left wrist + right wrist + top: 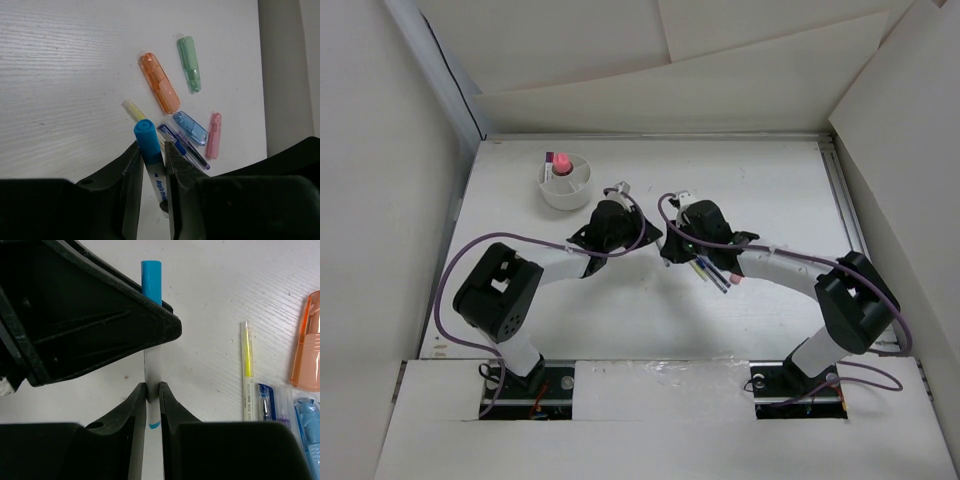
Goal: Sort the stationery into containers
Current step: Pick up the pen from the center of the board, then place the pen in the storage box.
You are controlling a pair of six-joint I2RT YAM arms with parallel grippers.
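Okay, both arms bend inward over the bench (770, 190), left claw (151, 147) and right claw (152, 387) each clenched on one blue-capped marker (146, 134) (cap end left, barrel right). Nearby lie loose sticks (159, 82); divided cup (560, 201) far-left, white panels (380, 200) around.

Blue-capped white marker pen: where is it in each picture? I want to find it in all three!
Top external: hidden mid-table where the left gripper and right gripper meet; it cannot be made out.
Left wrist: the blue-capped white marker pen is at the bottom middle, pinched in the left gripper, cap up.
Right wrist: centre, pinched in the right gripper, its cap poking out above the left gripper.
Shared landmark: the clear dark-blue pen lying nearby.
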